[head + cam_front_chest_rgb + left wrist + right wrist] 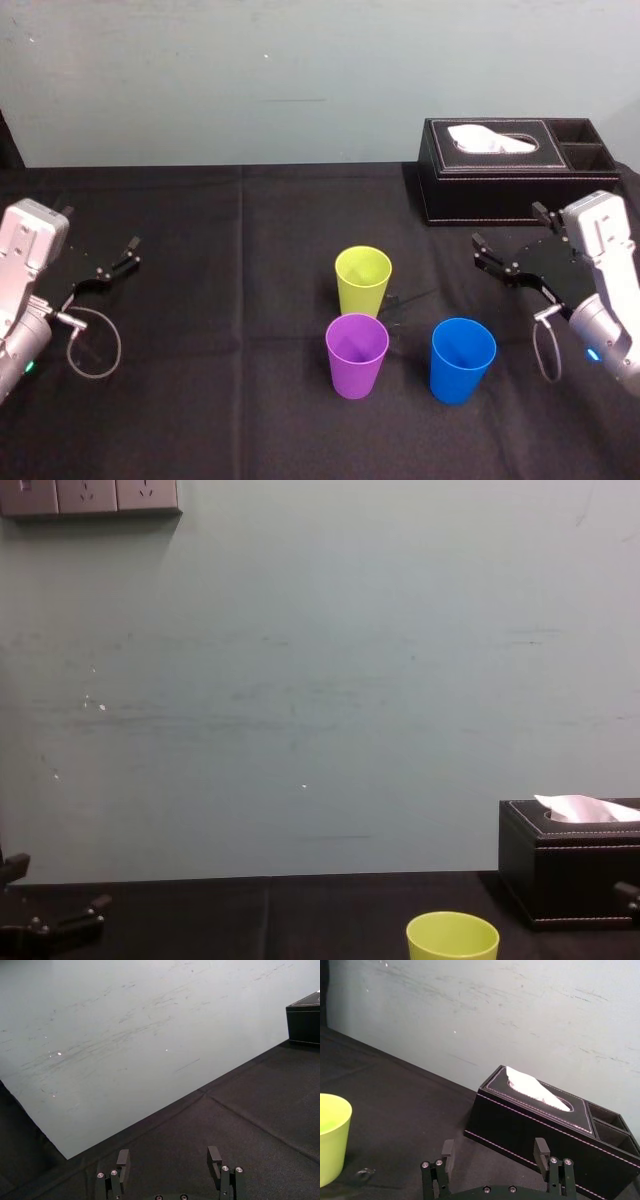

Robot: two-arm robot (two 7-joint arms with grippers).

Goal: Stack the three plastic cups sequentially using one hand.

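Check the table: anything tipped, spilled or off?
Mostly fine: green cup, purple cup and blue cup stand upright, unstacked. One oddity: a small shiny speck on the cloth beside the green cup; can't tell what.

Three plain, unpatterned cups: a lime-green cup (363, 280), a purple cup (357, 355) and a blue cup (463, 360). The tablecloth (220, 300) is matt black. The tissue box (500, 185) is black with pale stitching along its edges, and its tissue (490, 140) is white. The wall (300, 80) is pale blue-green with faint darker streaks and small white flecks. The left gripper (168, 1155) and right gripper (493, 1144) have black fingers with silver screw heads, on light grey wrist blocks (30, 235). The socket strip (90, 497) is grey.
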